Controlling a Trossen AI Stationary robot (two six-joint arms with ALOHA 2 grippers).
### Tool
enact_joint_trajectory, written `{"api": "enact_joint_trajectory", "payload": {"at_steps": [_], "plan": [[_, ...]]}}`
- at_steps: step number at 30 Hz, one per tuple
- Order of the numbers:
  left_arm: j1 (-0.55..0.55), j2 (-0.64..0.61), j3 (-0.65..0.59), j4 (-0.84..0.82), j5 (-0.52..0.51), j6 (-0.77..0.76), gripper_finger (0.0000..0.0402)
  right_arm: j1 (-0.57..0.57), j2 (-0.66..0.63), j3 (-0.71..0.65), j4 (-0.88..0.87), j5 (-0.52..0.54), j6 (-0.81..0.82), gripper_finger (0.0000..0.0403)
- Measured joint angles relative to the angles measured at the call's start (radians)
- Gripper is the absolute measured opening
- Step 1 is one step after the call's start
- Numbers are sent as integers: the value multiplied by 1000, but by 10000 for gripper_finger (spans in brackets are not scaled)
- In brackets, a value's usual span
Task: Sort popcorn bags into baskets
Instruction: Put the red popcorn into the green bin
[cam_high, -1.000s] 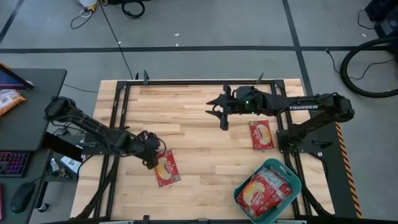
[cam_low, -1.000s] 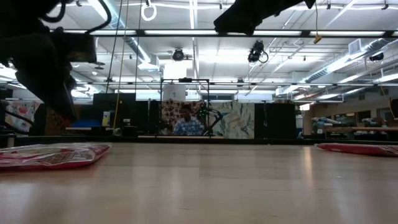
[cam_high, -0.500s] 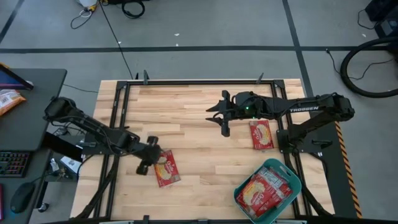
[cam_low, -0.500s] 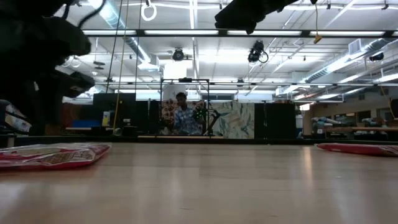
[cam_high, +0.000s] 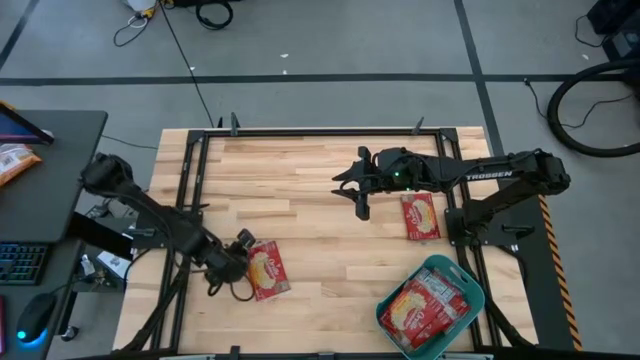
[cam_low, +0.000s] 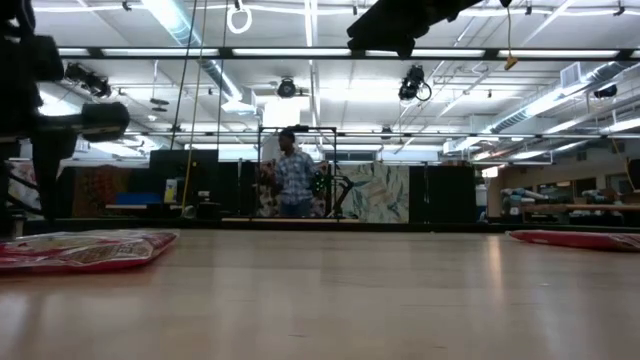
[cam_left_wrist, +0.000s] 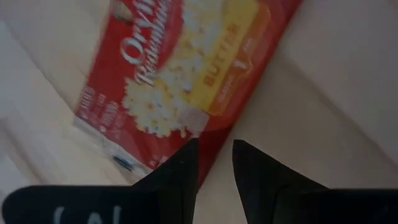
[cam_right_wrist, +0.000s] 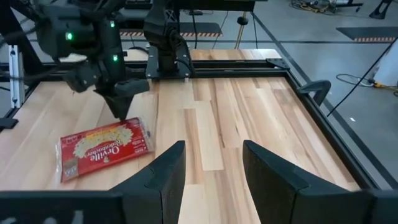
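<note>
Lowered beside a popcorn bag, left fingers stand parted, empty; right fingers likewise released.

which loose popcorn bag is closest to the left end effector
The popcorn bag near the table's front left edge; the left end effector is right at its edge, while the other loose bag lies over under the right arm.

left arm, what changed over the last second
The left gripper swung toward the table's near edge, beside the left popcorn bag, jaws slightly apart, holding nothing. The right gripper, second bag and teal basket stayed put.
</note>
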Motion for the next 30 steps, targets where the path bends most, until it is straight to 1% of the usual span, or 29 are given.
{"api": "enact_joint_trajectory", "payload": {"at_steps": [8,12,15,17,19,23,26,30], "plan": [[-30,117,0,17,-125,26,103,18,0,0,-2,8,5,165],[-31,162,6,39,-155,29,103,29,0,0,-2,17,5,165],[-37,180,4,65,-202,29,100,31,0,0,-3,17,5,165],[-44,182,3,85,-221,29,91,30,0,0,-3,17,5,165],[-48,183,1,108,-226,22,72,30,0,0,-5,17,6,165],[-44,185,0,134,-218,-45,14,31,0,0,-10,17,8,165],[-30,184,0,149,-227,-103,8,31,13,1,-12,16,10,165],[-10,161,-1,182,-276,-165,4,36,64,1,-20,12,13,165]]}}
